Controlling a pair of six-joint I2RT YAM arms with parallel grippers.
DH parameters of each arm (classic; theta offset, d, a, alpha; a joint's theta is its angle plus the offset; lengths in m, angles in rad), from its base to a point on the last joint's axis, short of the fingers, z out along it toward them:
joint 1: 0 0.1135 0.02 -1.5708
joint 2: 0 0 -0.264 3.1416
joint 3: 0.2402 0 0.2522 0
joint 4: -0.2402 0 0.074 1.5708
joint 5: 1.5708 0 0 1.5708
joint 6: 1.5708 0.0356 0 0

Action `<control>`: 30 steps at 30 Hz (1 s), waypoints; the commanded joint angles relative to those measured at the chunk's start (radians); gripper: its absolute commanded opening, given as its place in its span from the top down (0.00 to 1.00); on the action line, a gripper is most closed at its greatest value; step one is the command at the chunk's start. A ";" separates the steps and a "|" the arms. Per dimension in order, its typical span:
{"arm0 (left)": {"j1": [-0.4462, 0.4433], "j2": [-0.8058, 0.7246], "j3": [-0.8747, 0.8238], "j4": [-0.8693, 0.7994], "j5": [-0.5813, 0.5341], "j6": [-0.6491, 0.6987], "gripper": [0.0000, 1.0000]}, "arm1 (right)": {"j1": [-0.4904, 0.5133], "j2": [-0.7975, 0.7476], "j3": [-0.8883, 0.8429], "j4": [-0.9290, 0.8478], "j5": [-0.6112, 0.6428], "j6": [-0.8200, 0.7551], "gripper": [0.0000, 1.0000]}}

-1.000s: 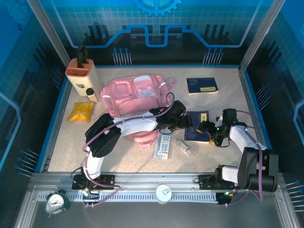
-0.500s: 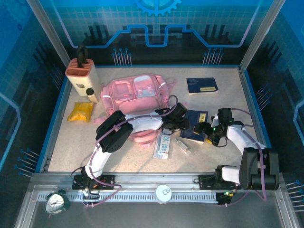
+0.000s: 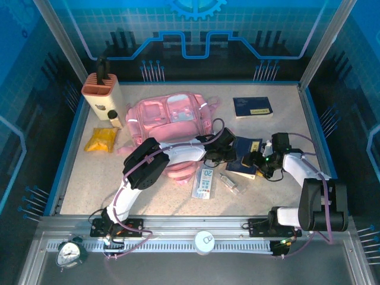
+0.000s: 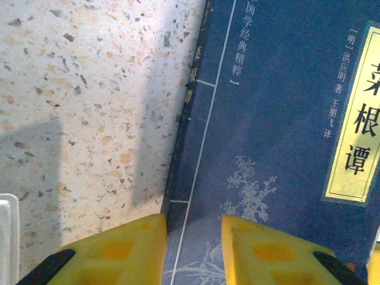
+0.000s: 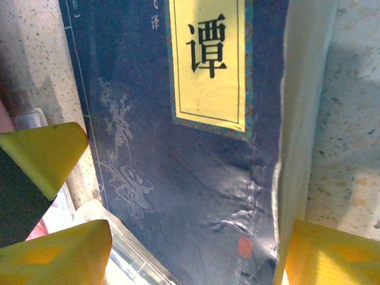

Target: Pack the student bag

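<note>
The pink student bag (image 3: pixel 169 119) lies at the back middle of the table. To its right, a dark blue book (image 3: pixel 248 147) with a yellow title label lies flat between both grippers. My left gripper (image 3: pixel 233 155) is at the book's left side; its yellow fingers (image 4: pixel 119 252) stand a narrow gap apart, open, over the book's (image 4: pixel 279 119) spine edge. My right gripper (image 3: pixel 255 160) is at the book's near right corner. Its fingers (image 5: pixel 332 255) stand wide, open, either side of the book's (image 5: pixel 196 178) end, not touching it on the left.
A second blue book (image 3: pixel 252 107) lies at the back right. A white pack (image 3: pixel 205 181) and a clear case (image 3: pixel 231 183) lie in front of the bag. A tan knife block (image 3: pixel 100 89), small bottle (image 3: pixel 113 119) and yellow packet (image 3: pixel 100 141) are at the left.
The left arm has come down onto the book's spine edge and its jaws have narrowed. The right gripper has slid left onto the book and narrowed a little.
</note>
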 commanded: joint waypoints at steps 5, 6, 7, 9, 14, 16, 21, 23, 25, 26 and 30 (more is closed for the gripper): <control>-0.001 0.001 0.001 -0.051 -0.027 0.034 0.70 | 0.012 -0.093 0.041 -0.045 -0.038 -0.026 0.29; -0.001 0.000 0.000 -0.053 -0.030 0.034 0.70 | 0.010 -0.098 0.049 -0.054 -0.035 -0.029 0.31; -0.001 0.000 -0.002 -0.052 -0.033 0.034 0.71 | 0.009 -0.102 0.051 -0.061 -0.034 -0.033 0.31; -0.003 -0.003 -0.005 -0.052 -0.035 0.036 0.71 | 0.008 -0.108 0.059 -0.074 -0.039 -0.038 0.33; -0.006 -0.002 -0.012 -0.047 -0.038 0.035 0.71 | 0.006 -0.123 0.068 -0.099 -0.046 -0.054 0.40; -0.006 -0.004 -0.016 -0.046 -0.038 0.033 0.72 | -0.001 -0.121 0.061 -0.093 -0.062 -0.050 0.42; -0.006 -0.005 -0.019 -0.051 -0.044 0.039 0.72 | -0.011 -0.130 0.069 -0.119 -0.054 -0.068 0.49; -0.005 -0.005 -0.018 -0.049 -0.044 0.037 0.72 | -0.018 -0.139 0.065 -0.116 -0.056 -0.072 0.51; -0.006 -0.003 -0.017 -0.050 -0.045 0.036 0.72 | -0.030 -0.139 0.053 -0.100 -0.074 -0.069 0.54; -0.006 -0.003 -0.017 -0.049 -0.045 0.036 0.72 | -0.035 -0.134 0.053 -0.100 -0.087 -0.067 0.56; -0.006 -0.004 -0.014 -0.056 -0.049 0.039 0.72 | -0.041 -0.129 0.051 -0.098 -0.098 -0.070 0.63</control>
